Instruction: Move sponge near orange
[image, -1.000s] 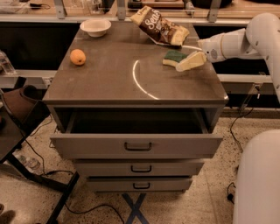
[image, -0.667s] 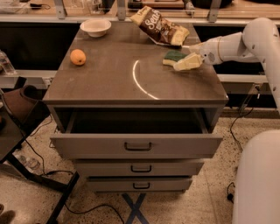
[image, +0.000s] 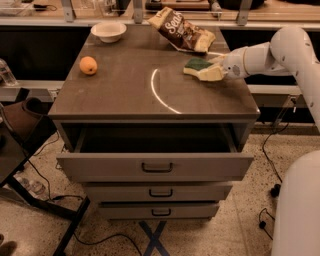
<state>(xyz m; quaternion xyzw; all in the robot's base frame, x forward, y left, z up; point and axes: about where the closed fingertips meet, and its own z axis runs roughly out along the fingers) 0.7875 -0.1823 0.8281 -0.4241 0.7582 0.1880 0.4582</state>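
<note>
the gripper sat in the upper right of the frame, on the end of a white arm reaching in from the right edge, right up against the sponge. the sponge showed green side up near the right edge of the cabinet top. the orange rested well apart from it, toward the upper left. a white bowl stood above the orange, and a snack bag lay at upper centre, just above the sponge. lower down, the top drawer stood pulled open.
</note>
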